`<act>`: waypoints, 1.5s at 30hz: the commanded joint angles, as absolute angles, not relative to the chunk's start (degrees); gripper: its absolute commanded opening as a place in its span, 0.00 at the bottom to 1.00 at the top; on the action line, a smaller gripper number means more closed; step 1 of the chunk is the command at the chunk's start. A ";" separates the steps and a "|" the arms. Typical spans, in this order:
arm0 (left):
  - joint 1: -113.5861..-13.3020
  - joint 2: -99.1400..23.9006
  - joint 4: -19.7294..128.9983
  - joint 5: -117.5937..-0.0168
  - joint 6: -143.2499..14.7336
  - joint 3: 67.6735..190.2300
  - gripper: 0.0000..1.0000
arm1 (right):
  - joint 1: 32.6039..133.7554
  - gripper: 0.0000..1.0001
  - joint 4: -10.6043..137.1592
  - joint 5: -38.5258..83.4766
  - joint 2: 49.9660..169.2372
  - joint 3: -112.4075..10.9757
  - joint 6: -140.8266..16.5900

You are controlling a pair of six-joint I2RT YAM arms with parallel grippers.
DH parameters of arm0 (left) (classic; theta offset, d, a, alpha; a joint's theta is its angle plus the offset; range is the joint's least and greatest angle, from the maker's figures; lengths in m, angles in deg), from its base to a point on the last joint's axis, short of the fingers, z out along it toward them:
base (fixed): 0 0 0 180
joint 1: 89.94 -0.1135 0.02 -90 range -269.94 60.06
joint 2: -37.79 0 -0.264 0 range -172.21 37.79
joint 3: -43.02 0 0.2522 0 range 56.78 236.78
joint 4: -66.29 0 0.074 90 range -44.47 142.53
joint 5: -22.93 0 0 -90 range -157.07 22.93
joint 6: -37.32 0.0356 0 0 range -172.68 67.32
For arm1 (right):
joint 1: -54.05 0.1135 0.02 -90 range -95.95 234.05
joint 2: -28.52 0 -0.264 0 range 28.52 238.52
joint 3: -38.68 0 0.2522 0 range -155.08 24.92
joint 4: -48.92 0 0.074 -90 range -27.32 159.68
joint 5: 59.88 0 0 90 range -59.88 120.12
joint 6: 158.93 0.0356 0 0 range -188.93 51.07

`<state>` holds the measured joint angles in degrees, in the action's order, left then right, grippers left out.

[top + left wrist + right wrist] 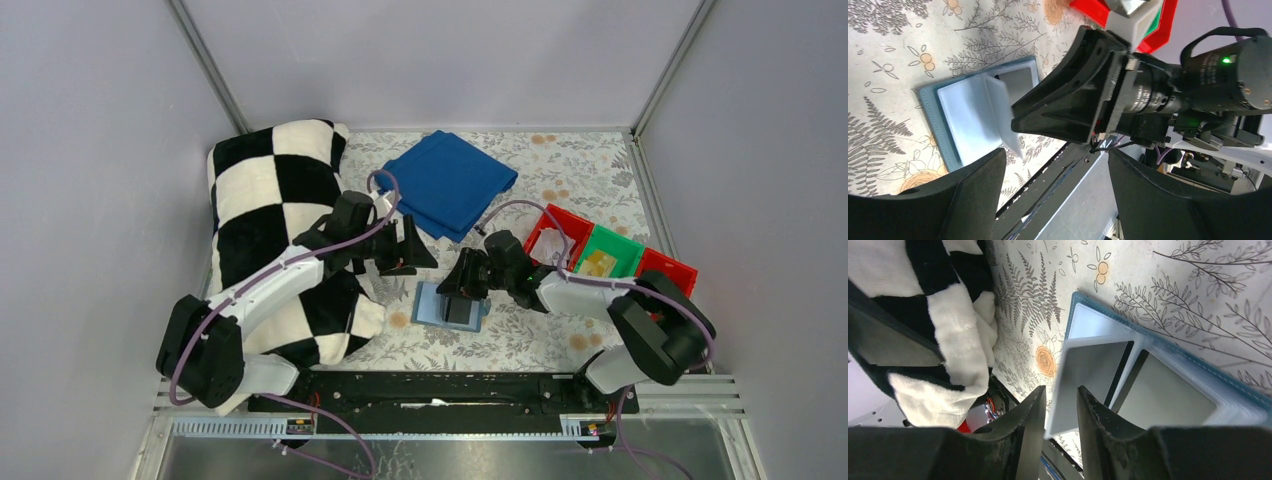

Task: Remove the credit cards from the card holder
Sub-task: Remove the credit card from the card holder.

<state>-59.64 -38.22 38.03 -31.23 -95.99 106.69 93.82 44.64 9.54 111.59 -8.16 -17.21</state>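
Observation:
The teal-blue card holder (425,305) lies open on the floral table and shows in the left wrist view (933,110) and the right wrist view (1088,322). A grey card (1173,385) sits in a clear pocket. My right gripper (460,300) is down on the holder. Its jaws (1060,392) stand nearly closed around a clear sleeve page (1093,370). That page stands lifted off the holder (998,100). My left gripper (405,255) hovers open and empty just behind the holder (1055,200).
A black-and-white checkered blanket (270,200) lies at the left, just off the holder's left side. A folded deep-blue cloth (450,185) lies behind. Red (565,225) and green (620,250) bins stand at the right, with whitish (548,245) and yellowish (598,262) items inside.

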 commanded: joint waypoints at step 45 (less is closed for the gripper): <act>-52.33 -61.20 65.28 -25.35 -101.73 99.95 0.72 | 91.60 0.26 48.12 19.81 103.82 2.32 -12.69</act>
<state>-52.43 -60.89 62.36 -24.72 -103.29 98.45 91.88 49.71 19.94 102.34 2.20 -12.12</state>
